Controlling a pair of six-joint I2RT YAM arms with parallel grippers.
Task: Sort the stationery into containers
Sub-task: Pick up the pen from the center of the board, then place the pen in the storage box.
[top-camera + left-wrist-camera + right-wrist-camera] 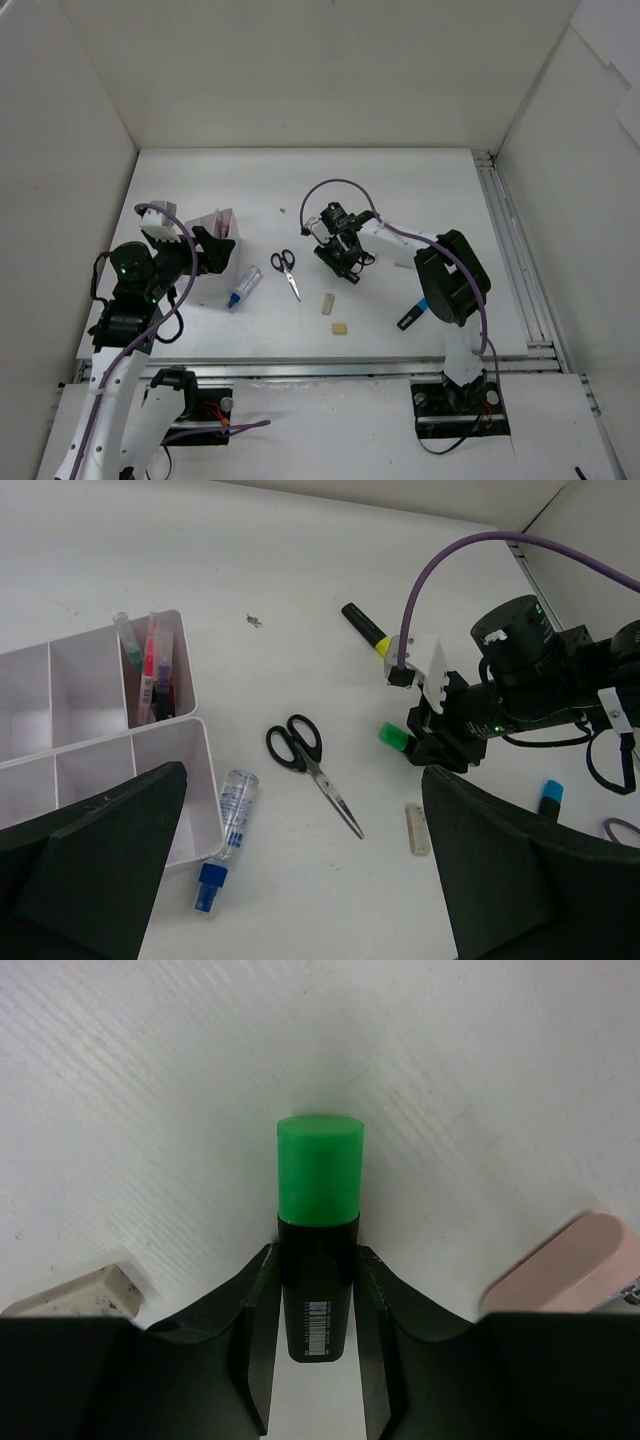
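Observation:
My right gripper (pixel 318 1260) is shut on a black highlighter with a green end (pixel 318 1185), both fingers pressed to its barrel, close over the table. In the left wrist view the green highlighter (pixel 397 738) sticks out of that gripper. My left gripper (pixel 300 880) is open and empty, beside the white divided box (pixel 185 780), which holds several pens (pixel 150 670) in one compartment. Black scissors (pixel 310 770), a yellow-ended highlighter (pixel 365 628), a beige eraser (pixel 417 828) and a blue-ended highlighter (pixel 550 795) lie on the table.
A small clear bottle with a blue cap (pixel 225 835) lies against the box's near corner. A second eraser (pixel 340 328) lies near the front edge. A pink item (pixel 565 1265) and an eraser (pixel 80 1293) flank the right gripper. White walls enclose the table.

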